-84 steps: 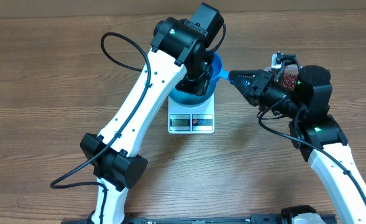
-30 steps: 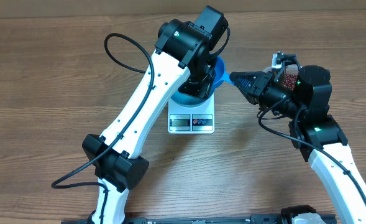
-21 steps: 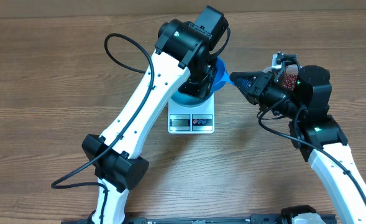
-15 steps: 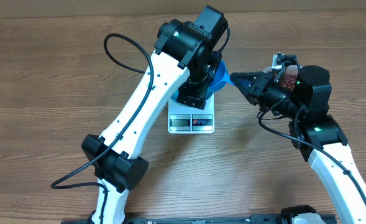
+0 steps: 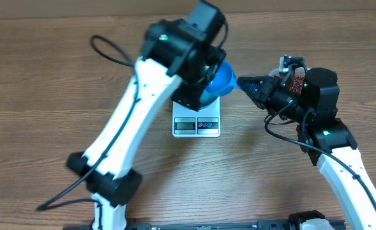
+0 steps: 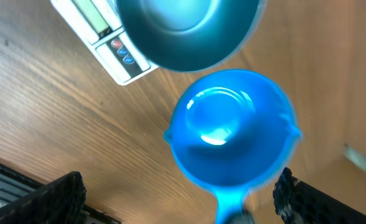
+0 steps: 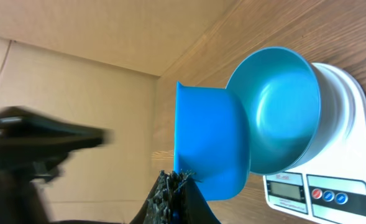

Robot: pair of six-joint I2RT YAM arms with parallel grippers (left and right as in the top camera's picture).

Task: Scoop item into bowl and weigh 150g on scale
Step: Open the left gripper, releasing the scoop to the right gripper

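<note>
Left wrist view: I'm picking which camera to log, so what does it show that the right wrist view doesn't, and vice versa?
Only left wrist: the empty inside of the scoop. Only right wrist: the right fingers shut on the scoop's handle, and a cardboard wall. Both: scoop, bowl and scale.

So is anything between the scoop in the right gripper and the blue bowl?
Nothing between them: the scoop is held well above the right edge of the bowl on the scale. The open left gripper hangs above both.
</note>
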